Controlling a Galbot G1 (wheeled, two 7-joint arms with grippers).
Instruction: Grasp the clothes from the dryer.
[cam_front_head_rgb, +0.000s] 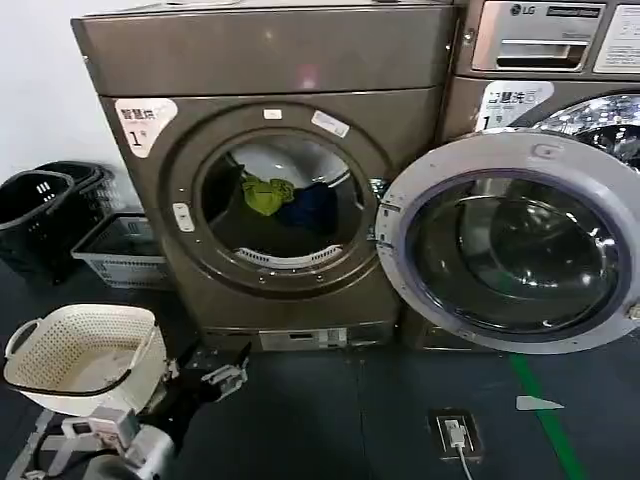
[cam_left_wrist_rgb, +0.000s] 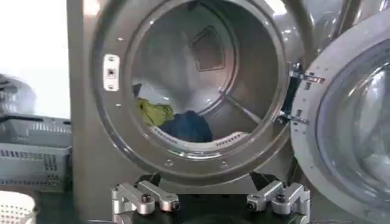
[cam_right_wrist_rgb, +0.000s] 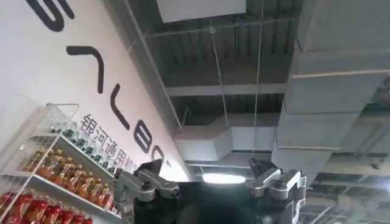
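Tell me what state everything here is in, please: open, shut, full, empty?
Bronze-brown front-loading dryer: round glass door swung fully open.
Small yellow-green fabric garment: lying crumpled inside the drum.
Dark navy-blue fabric garment: lying in the drum beside the yellow-green one.
Cream perforated plastic basket: upright, nothing visible inside.
Left gripper: open, empty, facing the porthole.
Right gripper: open, empty, pointing at the ceiling.

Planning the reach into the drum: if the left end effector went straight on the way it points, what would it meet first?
Probably the dryer, at its lower porthole rim. The left end effector, open, points there, below the clothes; depth is unclear.
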